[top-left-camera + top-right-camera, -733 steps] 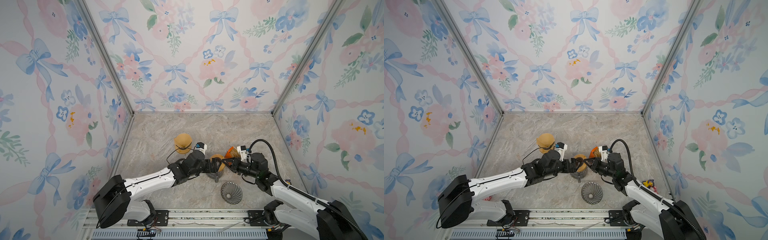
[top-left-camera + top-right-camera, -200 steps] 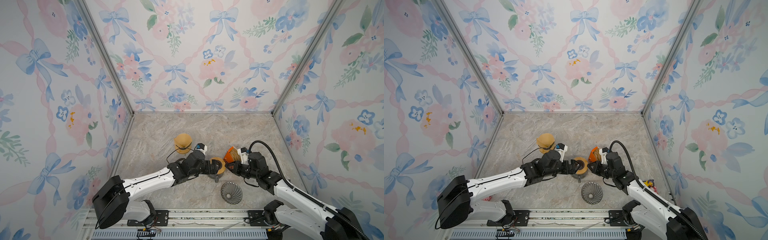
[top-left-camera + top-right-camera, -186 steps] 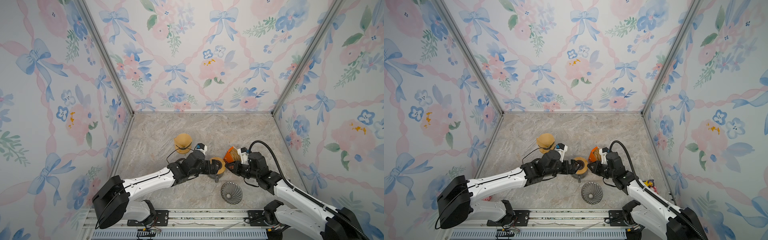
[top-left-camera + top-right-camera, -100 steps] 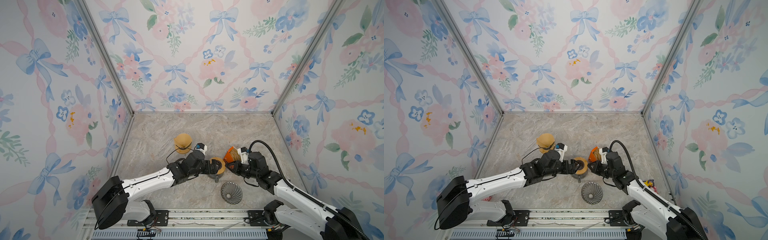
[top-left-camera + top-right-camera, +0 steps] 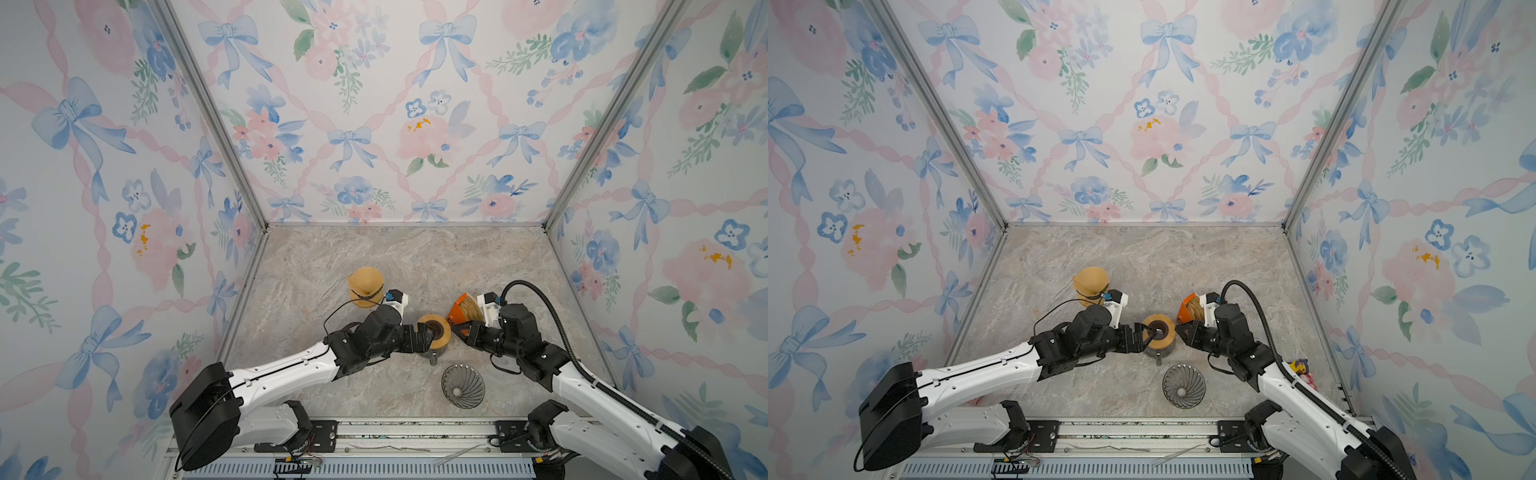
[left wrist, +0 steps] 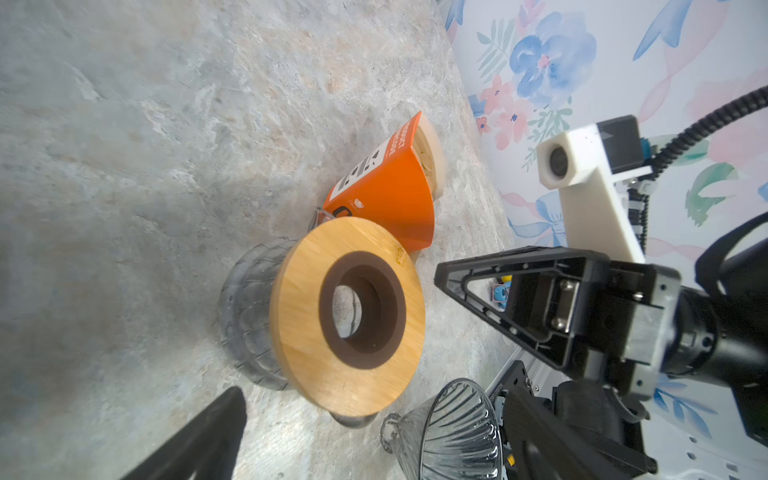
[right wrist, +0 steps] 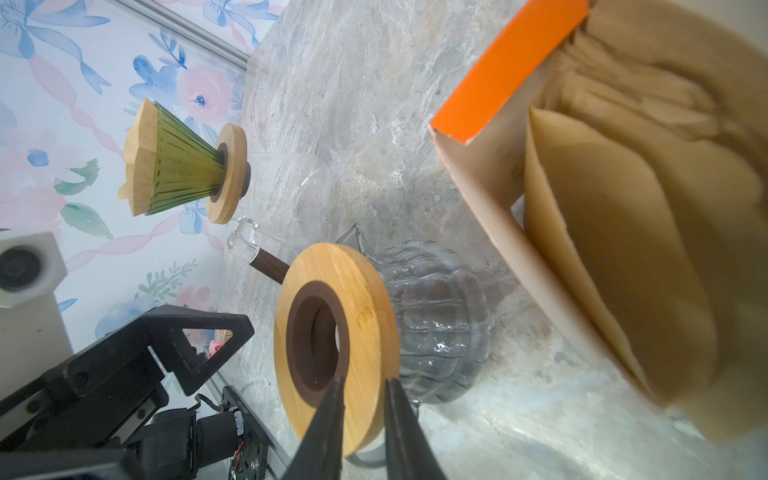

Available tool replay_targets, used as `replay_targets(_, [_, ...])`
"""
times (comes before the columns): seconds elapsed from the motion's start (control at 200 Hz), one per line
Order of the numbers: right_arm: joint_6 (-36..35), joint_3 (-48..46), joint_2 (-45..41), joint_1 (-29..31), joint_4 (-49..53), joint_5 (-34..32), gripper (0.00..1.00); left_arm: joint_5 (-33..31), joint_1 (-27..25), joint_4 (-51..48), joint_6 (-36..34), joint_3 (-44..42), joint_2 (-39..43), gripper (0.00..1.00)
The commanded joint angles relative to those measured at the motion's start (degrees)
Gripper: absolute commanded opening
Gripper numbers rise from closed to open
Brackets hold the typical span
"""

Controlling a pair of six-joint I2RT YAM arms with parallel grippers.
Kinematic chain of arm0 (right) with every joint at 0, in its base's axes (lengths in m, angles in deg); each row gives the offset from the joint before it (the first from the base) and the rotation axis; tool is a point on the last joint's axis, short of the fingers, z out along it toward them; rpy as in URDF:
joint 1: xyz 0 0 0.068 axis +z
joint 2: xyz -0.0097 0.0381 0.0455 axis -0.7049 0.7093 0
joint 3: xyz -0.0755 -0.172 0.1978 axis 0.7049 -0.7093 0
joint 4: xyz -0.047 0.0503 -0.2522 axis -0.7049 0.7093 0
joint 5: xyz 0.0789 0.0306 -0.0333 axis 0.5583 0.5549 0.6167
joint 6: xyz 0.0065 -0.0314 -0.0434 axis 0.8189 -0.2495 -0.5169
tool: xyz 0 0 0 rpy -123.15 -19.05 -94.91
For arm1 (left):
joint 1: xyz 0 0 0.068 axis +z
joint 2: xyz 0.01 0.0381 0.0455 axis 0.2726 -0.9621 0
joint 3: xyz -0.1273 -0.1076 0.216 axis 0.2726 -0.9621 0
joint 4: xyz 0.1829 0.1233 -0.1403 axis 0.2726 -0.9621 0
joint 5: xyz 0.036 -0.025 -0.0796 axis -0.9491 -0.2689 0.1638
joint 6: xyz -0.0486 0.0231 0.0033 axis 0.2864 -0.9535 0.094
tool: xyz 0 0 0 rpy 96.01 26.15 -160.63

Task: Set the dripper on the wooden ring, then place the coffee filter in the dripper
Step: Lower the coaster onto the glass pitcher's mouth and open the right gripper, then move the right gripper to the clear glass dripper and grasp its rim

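Marble tabletop (image 5: 374, 257), floral-papered walls around it. Progress on the filter itself is basically zero. All coffee filters (image 7: 615, 249) but one sit in the orange box (image 5: 456, 311), which stands upright just beside the right gripper (image 7: 365, 384), on its far side. The other is in the green dripper. The clear glass dripper (image 5: 462, 385) stands mouth-up near the front edge, empty and apart from both arms.

The right gripper's fingers are only a slit apart with nothing between them, tips just short of the wooden ring (image 5: 444, 332) on the glass server (image 7: 436, 316). On the ring's other side, the left gripper (image 5: 1142, 333) has its jaws wide and empty.

Left to do, my read: get one filter out of the box, carry it over, seat it in the clear dripper.

View deltas:
- **Right wrist view:** the only one looking into the box mouth. Filters are stacked and curled, the front sheet standing off the stack.
- **Right wrist view, back of the scene:** shows the green ribbed dripper (image 7: 178, 174) with tan paper in it. Both top views give just a tan dome.
- **Left wrist view:** shows the gap between right gripper and ring.
- **Extra:** a small yellow toy (image 5: 1298, 368) by the right wall shows in a top view.
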Motion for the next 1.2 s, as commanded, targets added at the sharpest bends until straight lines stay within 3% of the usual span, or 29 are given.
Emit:
replay_targets(0.0, [-3.09,2.1,-3.03,1.3,6.43,-2.24,0.23,-1.24,-1.54,-0.49,-2.56,-2.11,2.4,0.98])
replay_targets(0.245, [-6.55,4.78,-10.21,4.93,22.36,-11.63,0.25,-2.34,-5.81,0.31,-3.55,-3.7,4.44,0.98])
replay_targets(0.66, [-6.66,3.49,-22.1,5.92,37.0,-14.96,0.34,-2.09,-8.69,8.61,-3.05,-8.8,7.76,0.98])
replay_targets(1.195, [-7.78,-4.17,-28.94,6.71,35.12,-8.34,0.51,-3.31,-8.7,9.18,0.77,-13.58,12.72,0.98])
